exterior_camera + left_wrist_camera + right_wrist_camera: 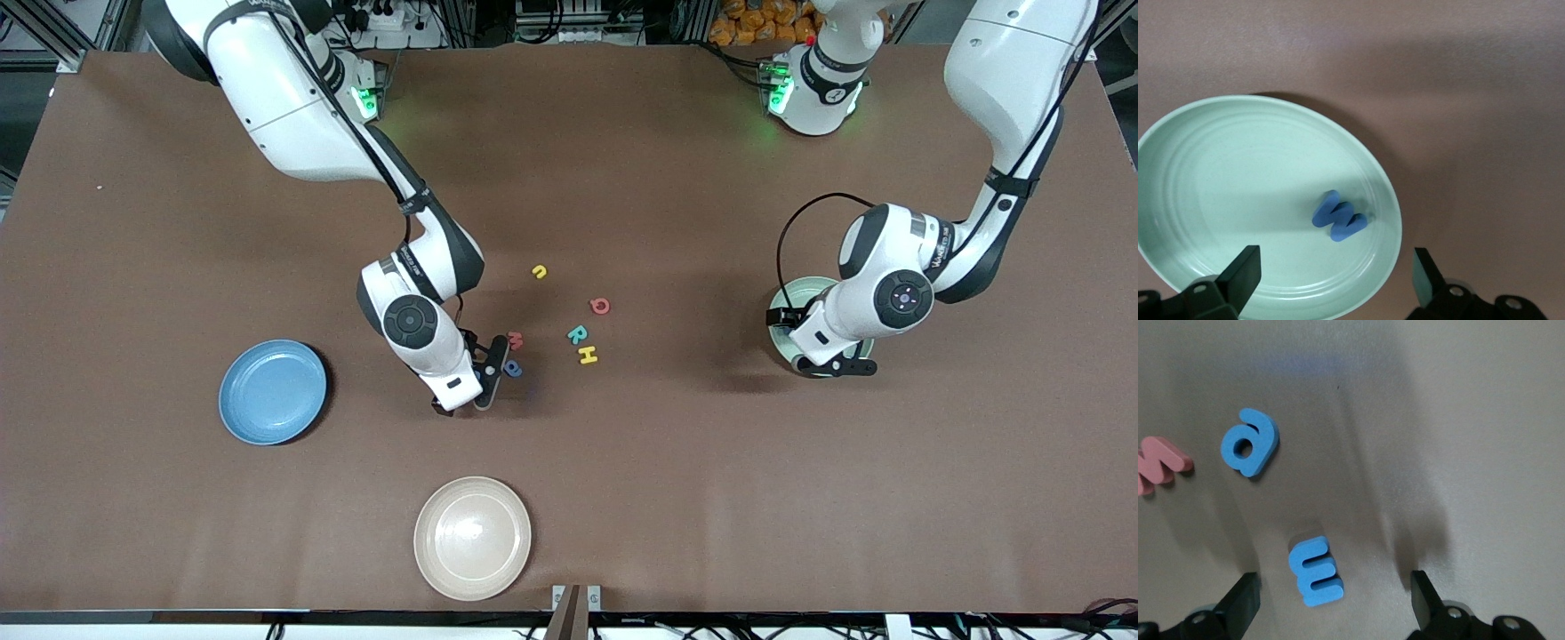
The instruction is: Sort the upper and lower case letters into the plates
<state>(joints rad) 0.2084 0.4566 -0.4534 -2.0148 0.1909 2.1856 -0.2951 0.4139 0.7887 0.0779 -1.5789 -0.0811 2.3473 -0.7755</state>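
While left gripper (1335,277) gapes, W (1339,215) (blue) lies in green plate (1198,167).

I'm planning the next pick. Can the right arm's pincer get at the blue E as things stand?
Probably yes. The right pincer is open and hangs right over the blue E, which lies flat on the table, apart from the blue a; nothing covers it.

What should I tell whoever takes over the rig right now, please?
Left pincer: open, empty, over the green plate, which holds a blue W.
Right pincer: open, empty, low over a blue E on the table, beside a blue a and pink M.
Blue plate: nothing in it.
Left to sort: those three, plus yellow n, red Q, teal R, yellow H.
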